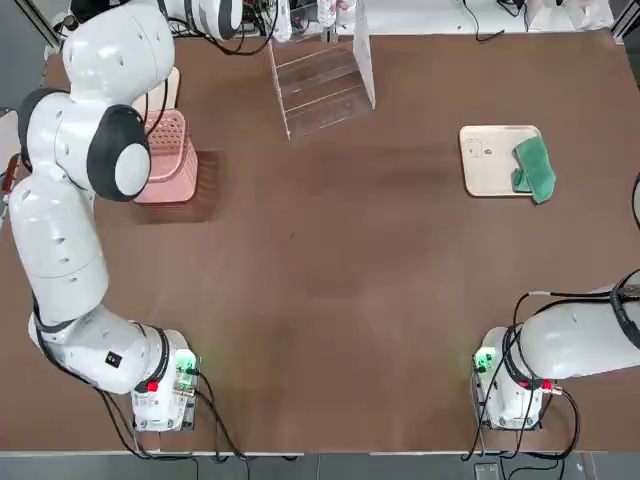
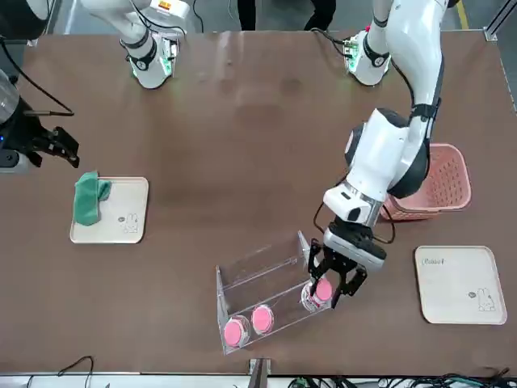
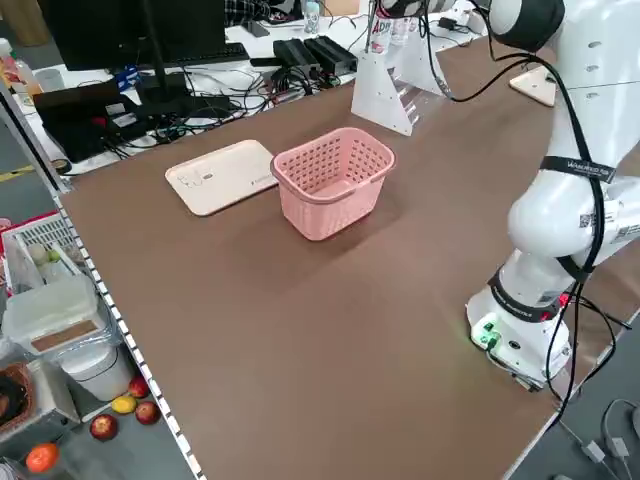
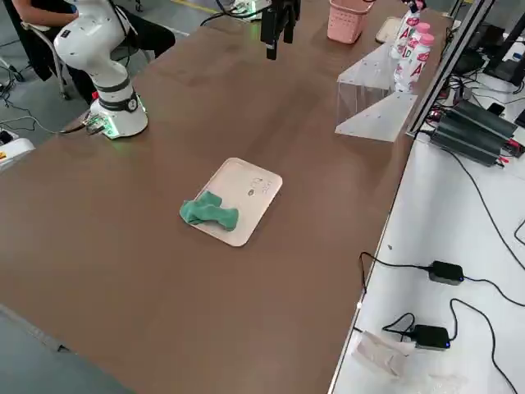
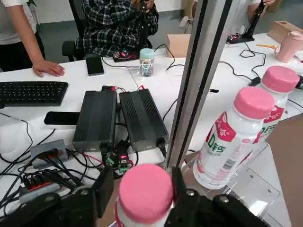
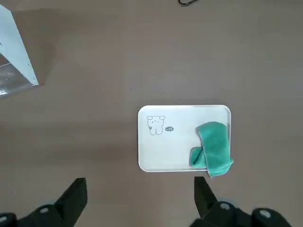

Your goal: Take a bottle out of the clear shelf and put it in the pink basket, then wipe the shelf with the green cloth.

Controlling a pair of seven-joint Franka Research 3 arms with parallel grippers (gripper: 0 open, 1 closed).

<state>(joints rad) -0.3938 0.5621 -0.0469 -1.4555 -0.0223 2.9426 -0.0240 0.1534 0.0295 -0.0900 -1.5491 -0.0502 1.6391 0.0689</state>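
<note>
Clock: hours were read from the middle of the table, with 12 pointed straight away from the robot.
Bottle: the bottle [image 2: 321, 293] was seen at 12, at the robot's left end of the row in the shelf [image 2: 266, 279]; its pink cap was framed by the left gripper.
Left gripper: the left gripper [image 5: 144, 174] was placed over the shelf at 12. Its fingers were set narrowly apart, with the bottle between them; a thin gap was seen at one side of the cap, and firm contact could not be told at the other.
Right gripper: the right gripper [image 6: 140, 181] was held at about 2, high above the cloth's tray, with its fingers spread wide.
Shelf: three bottles were held on its ledge farthest from the robot, the one between the fingers and two others [image 2: 262, 318] [image 2: 236, 331], all stood with pink caps up.
Basket: the basket [image 3: 332, 180] was set at 10, its lattice floor exposed.
Cloth: the cloth [image 1: 536, 168] was laid at 2, bunched on one side of a tray [image 1: 490, 160] and lapped over its rim.
Second tray: the second tray [image 3: 222, 176] was placed flat, between 10 and 11, just beside the basket.
Count: one shelf, three bottles, one basket, one cloth and two trays were counted.
</note>
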